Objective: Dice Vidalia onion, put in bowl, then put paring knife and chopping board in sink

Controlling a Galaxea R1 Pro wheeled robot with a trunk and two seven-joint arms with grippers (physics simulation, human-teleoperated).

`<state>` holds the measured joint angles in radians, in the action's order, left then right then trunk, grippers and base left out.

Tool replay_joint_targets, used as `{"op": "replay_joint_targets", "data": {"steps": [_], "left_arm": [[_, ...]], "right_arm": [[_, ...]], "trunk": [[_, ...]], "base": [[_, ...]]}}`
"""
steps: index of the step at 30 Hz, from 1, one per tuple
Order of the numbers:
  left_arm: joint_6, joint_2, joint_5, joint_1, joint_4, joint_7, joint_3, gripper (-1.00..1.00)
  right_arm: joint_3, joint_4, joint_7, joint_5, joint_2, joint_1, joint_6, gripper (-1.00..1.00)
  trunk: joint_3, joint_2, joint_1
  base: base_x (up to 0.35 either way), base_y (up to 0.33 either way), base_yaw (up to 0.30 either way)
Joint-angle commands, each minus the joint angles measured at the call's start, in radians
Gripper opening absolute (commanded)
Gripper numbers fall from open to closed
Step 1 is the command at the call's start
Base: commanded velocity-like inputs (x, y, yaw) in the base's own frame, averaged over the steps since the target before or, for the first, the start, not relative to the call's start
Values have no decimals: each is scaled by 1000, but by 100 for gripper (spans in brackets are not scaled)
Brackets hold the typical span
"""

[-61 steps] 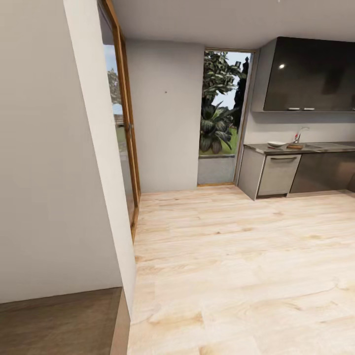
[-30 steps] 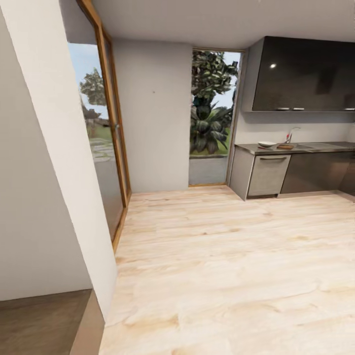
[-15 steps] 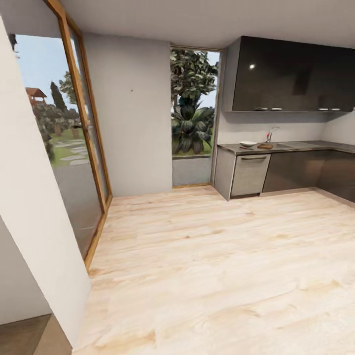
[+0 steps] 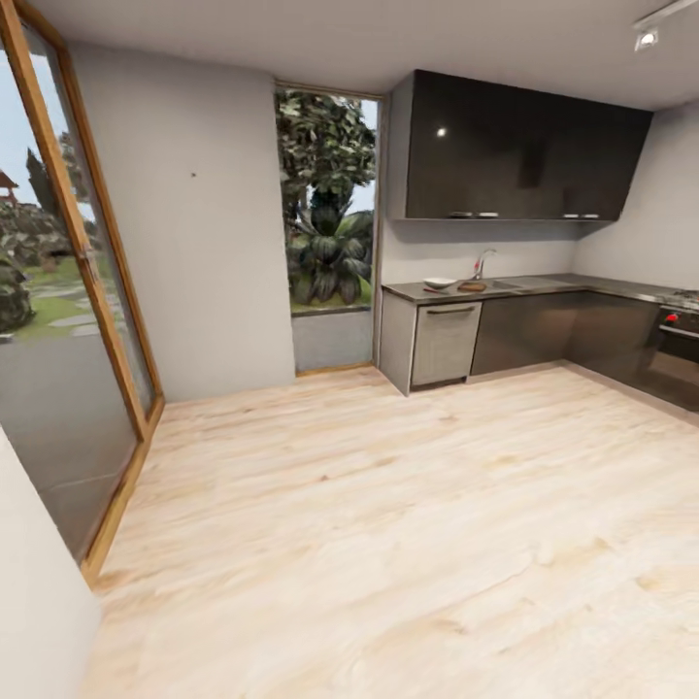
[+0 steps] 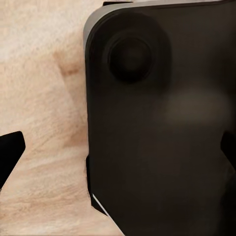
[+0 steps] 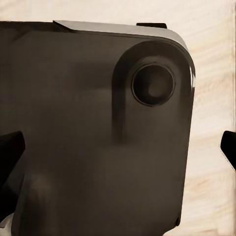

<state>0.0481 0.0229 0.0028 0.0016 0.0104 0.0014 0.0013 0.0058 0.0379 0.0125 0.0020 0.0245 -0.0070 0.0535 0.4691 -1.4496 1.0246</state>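
Observation:
The kitchen's grey countertop [image 4: 553, 284] runs along the far wall at the right of the head view, across a stretch of wood floor. On it I make out the white bowl [image 4: 439, 282], the brown chopping board [image 4: 473, 286] and the chrome tap [image 4: 480, 260] of the sink [image 4: 506, 283]. At this distance the onion and the paring knife cannot be made out. In the wrist views my left gripper [image 5: 118, 152] and right gripper [image 6: 118, 152] are open, fingertips [image 5: 10, 152] [image 6: 10, 150] wide apart, over the robot's dark body above the floor.
Dark upper cabinets [image 4: 515, 160] hang over the worktop. An oven [image 4: 678, 349] with red knobs stands at the far right. A tall window [image 4: 325, 204] sits left of the counter, a wood-framed glass door [image 4: 68, 311] at the left. Light plank floor [image 4: 388, 505] lies between.
The whole picture has swung: the near white wall has slid off to the left, and the kitchen run with oven has come into view. The camera moved, not the things.

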Motion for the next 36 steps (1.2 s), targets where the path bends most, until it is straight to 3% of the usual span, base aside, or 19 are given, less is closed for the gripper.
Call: {"op": "replay_joint_targets", "data": {"steps": [1,15,21,25,31,36], "left_arm": [[2,0,1,0,1,0,0,100],[54,-1,2,0,6,0,2,100],[55,7,2,0,71,2,2,100],[55,20,3,0,155,2,2,100],[54,28,3,-1,299,3,2,100],[54,30,3,-1,343,2,2,100]], "right_arm": [[0,-1,1,0,0,-1,3,100],[-2,18,-1,2,-5,-1,17,100],[-2,41,-6,3,-13,-1,110,100],[-3,118,-9,4,-14,-1,167,100],[-3,293,-37,4,-15,-1,180,100],[-3,406,-70,4,-16,-1,183,100]], "trunk": [[1,0,0],[1,0,0],[1,0,0],[1,0,0],[1,0,0],[1,0,0]], "base": [[241,-230,-214],[242,-229,-148],[245,-228,-10],[246,-228,-1],[244,-215,0],[186,-132,0]]}}
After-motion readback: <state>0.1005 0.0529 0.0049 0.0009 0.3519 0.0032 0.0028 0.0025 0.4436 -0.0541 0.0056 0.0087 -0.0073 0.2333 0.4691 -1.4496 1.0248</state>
